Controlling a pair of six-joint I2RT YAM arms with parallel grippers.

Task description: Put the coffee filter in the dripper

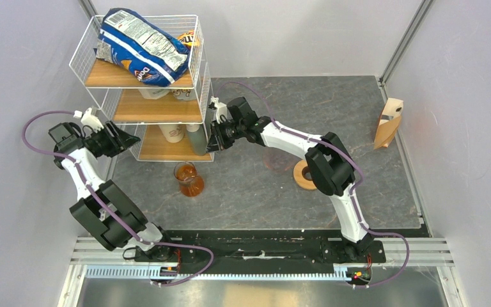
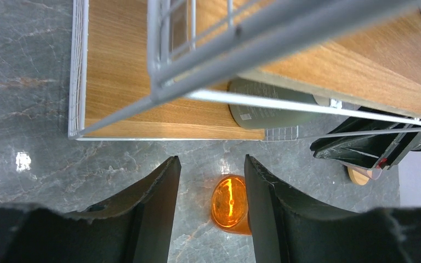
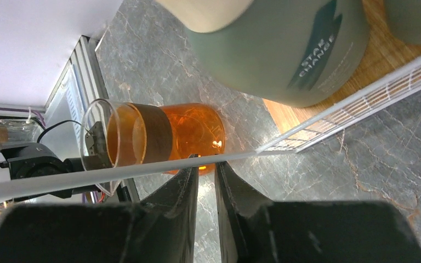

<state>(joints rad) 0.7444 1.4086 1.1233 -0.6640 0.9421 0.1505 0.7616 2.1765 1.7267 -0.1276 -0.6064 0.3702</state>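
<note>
Filter not yet fetched: coffee filter (image 1: 387,131) stands at the far-right wall, well apart from the dripper (image 1: 298,182); left gripper (image 2: 211,164) half open, right gripper (image 3: 206,170) narrowly apart, both empty at the wire rack (image 2: 252,41); next, reach for the filter.

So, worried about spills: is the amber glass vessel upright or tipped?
Upright: the glass vessel stands base-down, mouth up, beside the white wire shelf.

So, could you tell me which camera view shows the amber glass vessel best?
The right wrist view: the amber glass vessel is large and close, its clear rim and dark band plain. The top external view shows it whole but small; the left wrist view shows it partly behind the left gripper.
</note>
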